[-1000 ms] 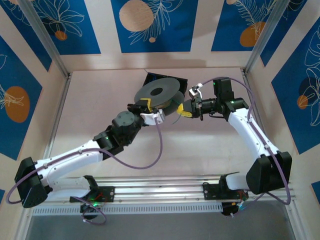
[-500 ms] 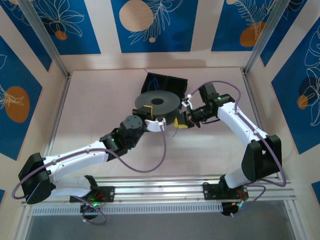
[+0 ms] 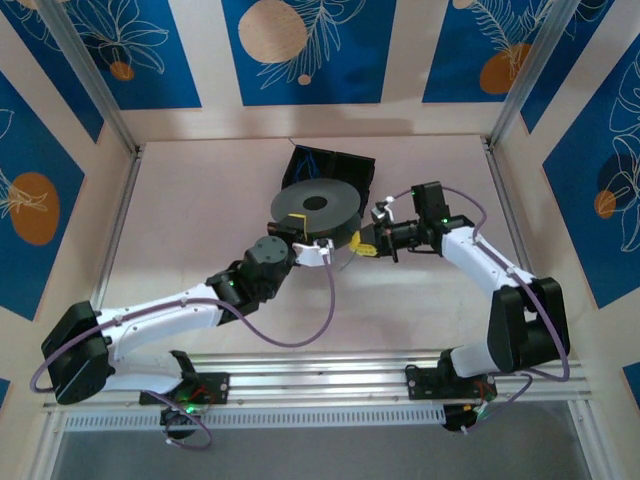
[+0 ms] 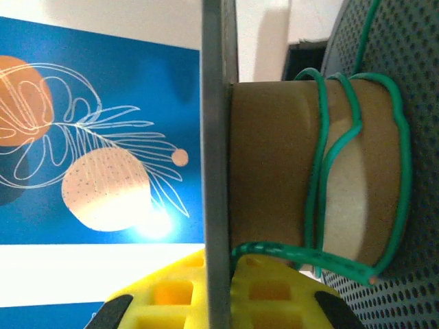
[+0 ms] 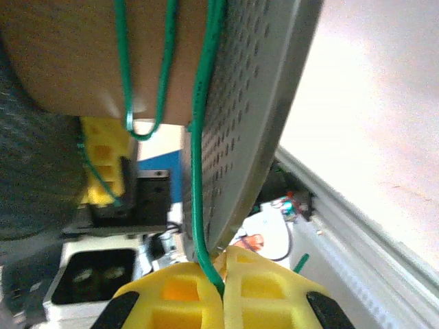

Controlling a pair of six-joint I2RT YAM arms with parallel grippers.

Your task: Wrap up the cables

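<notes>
A grey spool (image 3: 315,205) with a brown core (image 4: 274,157) hangs above the table in front of the black tray (image 3: 340,162). My left gripper (image 4: 219,298) is shut on the rim of one grey flange (image 4: 219,137), a yellow pad on either side. A green cable (image 4: 319,171) loops several times around the core, loosely. My right gripper (image 5: 223,291) is shut on the same green cable (image 5: 199,171), just below the perforated flange (image 5: 250,110); a short green end (image 5: 300,262) sticks out beside it. In the top view the right gripper (image 3: 365,243) sits at the spool's right near edge.
The black tray stands at the back of the pale table (image 3: 200,220). Walls with blue panels close the back and sides. A metal rail (image 3: 320,375) with both arm bases runs along the near edge.
The right gripper has swung down and left with the cable, closer to the spool's near edge. The left arm has drawn back a little and the spool has tipped flatter.
</notes>
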